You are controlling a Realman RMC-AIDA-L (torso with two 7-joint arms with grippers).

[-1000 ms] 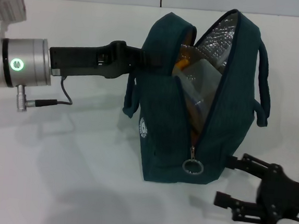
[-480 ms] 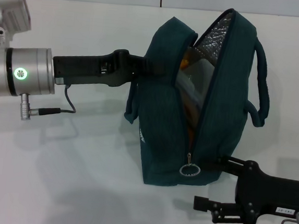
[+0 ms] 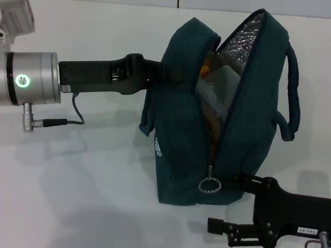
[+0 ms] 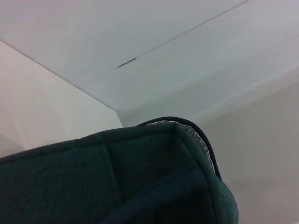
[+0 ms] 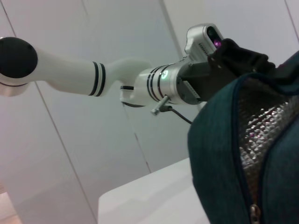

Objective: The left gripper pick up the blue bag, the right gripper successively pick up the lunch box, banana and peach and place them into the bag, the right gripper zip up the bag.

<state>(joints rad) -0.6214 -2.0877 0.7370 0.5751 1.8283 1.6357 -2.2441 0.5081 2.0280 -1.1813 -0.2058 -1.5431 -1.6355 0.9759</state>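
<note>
Nearest the camera, the right gripper (image 3: 228, 204) hovers low over the white table (image 3: 60, 196), fingers spread apart and holding nothing; its upper finger reaches to the base of the blue bag (image 3: 179, 131), just beside the zip's ring pull (image 3: 209, 186). The bag stands upright, mouth gaping, foil lining exposed, the lunch box (image 3: 215, 88) inside. Beyond, the left gripper (image 3: 173, 72) grips the bag's upper edge, fingers clamped.
</note>
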